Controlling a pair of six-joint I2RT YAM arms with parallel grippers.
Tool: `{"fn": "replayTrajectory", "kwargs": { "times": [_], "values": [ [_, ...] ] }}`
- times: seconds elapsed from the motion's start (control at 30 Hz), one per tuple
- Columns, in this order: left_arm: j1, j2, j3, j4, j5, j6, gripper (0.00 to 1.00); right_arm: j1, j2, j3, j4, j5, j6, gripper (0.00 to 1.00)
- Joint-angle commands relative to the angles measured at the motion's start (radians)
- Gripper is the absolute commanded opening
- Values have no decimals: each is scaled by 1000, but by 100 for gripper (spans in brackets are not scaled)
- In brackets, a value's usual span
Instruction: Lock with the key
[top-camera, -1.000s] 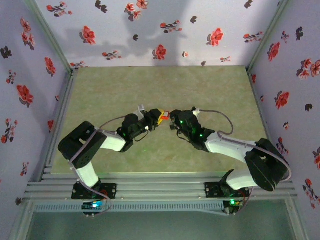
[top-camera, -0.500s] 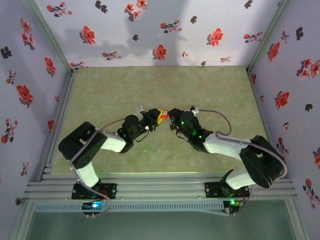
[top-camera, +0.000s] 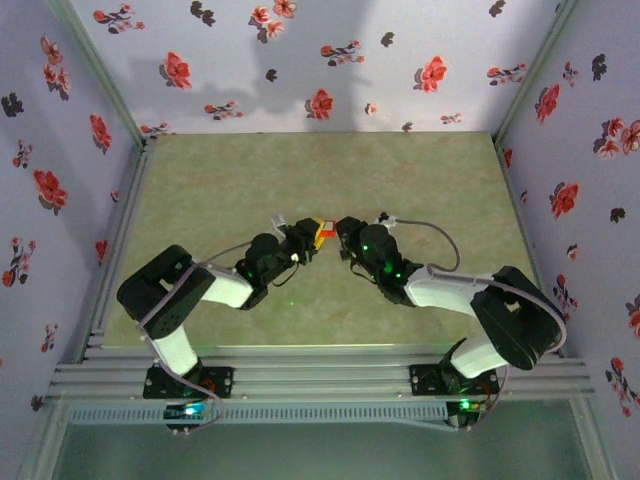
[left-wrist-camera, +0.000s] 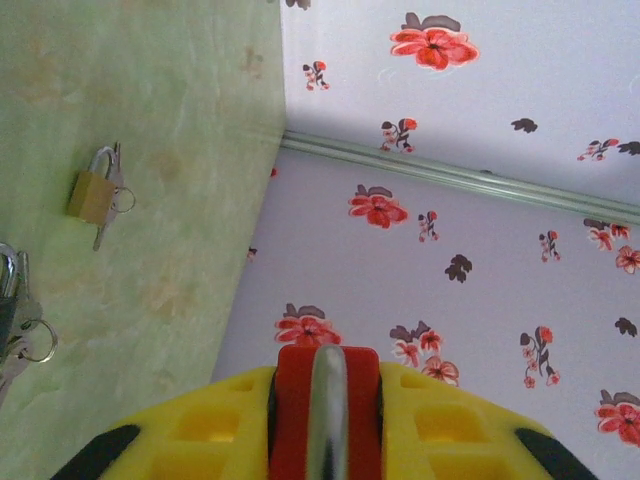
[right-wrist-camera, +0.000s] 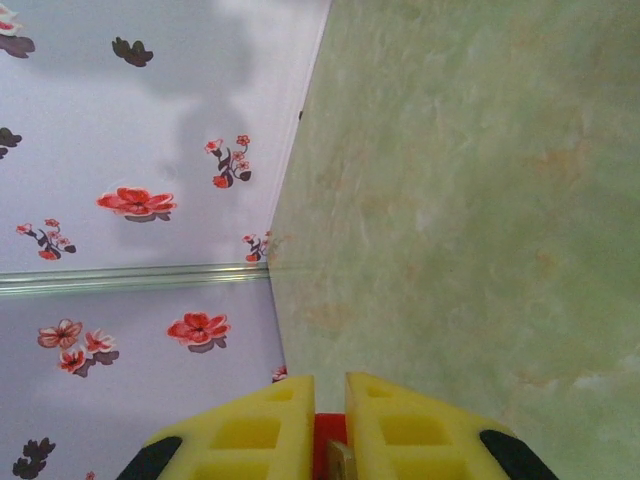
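Left end effector (left-wrist-camera: 325, 378) clamped on red padlock (left-wrist-camera: 290, 405), shackle (left-wrist-camera: 326, 420) running between its fingers (left-wrist-camera: 200, 430). Right end effector (right-wrist-camera: 330, 385), tip-to-tip with it, closing on what looks like the key (right-wrist-camera: 340, 462); seating hidden. Hold left rigid, key square to the padlock, turn by wrist roll only, no side load.

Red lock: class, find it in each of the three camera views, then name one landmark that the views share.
Top external: the red lock is at mid-table, between the two arms' tips.
Left wrist: bottom centre, gripped between the yellow left fingers, steel bar toward the camera.
Right wrist: bottom edge, a red sliver in the gap between the yellow right fingers.
Shared landmark: the flowered wall meeting the green table.
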Motion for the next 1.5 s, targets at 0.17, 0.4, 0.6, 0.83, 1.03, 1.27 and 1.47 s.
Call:
{"fn": "replayTrajectory", "kwargs": {
  "times": [0.17,0.4,0.6,0.83,1.03,1.27,1.47],
  "values": [
    [-31,-34,-10,44,-11,-30,0,7,31,-28,108,19,-9,14],
    [-42,-32,-15,46,-37,-48,0,14,61,-35,148,31,6,10],
    [-48,-35,-16,44,-54,-54,0,17,69,-33,154,46,5,4],
    [-50,-38,-20,44,-72,-49,0,19,70,-40,141,70,7,0],
    [-54,-38,-21,40,-89,-47,0,20,70,-42,140,82,5,0],
    [-54,-43,-26,35,-97,-43,0,21,52,-45,128,86,2,0],
    [-54,-46,-28,33,-103,-45,0,20,27,-57,117,101,-3,0]
  ]
}}
